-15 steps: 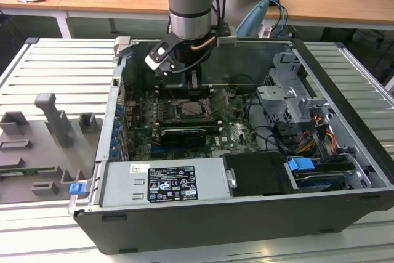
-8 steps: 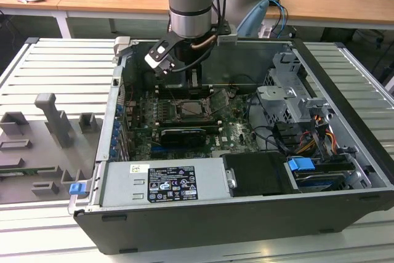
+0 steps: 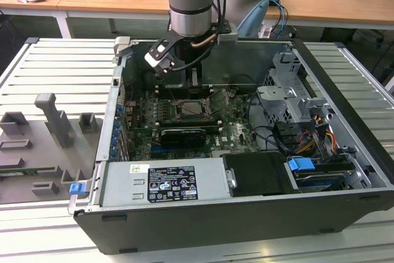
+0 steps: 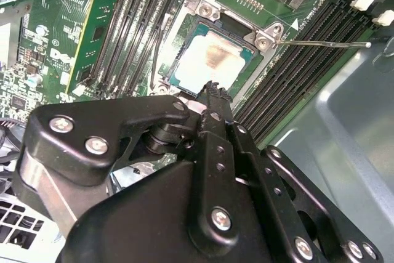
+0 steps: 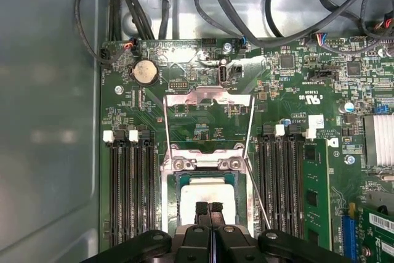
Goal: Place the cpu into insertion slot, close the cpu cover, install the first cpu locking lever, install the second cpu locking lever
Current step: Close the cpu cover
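Exterior view: the arm (image 3: 191, 4) comes down from the upper centre of the frame into an open computer case (image 3: 345, 152). Its wrist stands above the socket (image 3: 194, 110), which sits on the motherboard (image 3: 237, 129) just above the frame's centre.

Both wrist views: the gripper (image 5: 208, 209) has its two fingers pressed together with nothing between them. The tips are over one edge of the cpu (image 5: 208, 189); contact cannot be confirmed.

The cpu lies flat and square in the socket, pale face up, with a brownish smear showing in the second wrist view.

The cpu cover (image 5: 209, 98) is swung open, clear of the chip, at the socket's far edge from the gripper.

One thin locking lever (image 4: 320, 44) is unlatched and angles out across the memory slots (image 4: 295, 72).
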{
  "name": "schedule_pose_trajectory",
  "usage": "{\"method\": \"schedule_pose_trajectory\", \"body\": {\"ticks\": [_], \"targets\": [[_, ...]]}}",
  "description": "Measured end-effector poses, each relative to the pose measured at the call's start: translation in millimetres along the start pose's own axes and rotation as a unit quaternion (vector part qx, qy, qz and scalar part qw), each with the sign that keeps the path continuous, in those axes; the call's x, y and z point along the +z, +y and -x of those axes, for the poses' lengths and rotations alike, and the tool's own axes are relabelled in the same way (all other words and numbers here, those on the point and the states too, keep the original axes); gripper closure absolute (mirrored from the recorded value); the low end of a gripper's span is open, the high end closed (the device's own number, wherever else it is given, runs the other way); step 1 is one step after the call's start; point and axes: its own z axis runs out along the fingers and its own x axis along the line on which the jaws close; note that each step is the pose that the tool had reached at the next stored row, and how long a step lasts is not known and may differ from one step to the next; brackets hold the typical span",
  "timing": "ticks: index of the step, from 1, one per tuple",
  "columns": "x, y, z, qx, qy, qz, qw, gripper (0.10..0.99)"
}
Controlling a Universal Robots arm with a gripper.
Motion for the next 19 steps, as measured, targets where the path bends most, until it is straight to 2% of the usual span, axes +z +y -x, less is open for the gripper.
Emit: {"method": "schedule_pose_trajectory", "body": {"ticks": [17, 19], "targets": [[-5.8, 0.7, -0.1, 0.000, 0.0000, 0.0000, 1.0000, 0.980], [-9.6, 1.1, -0.1, 0.000, 0.0000, 0.0000, 1.0000, 0.980]]}}
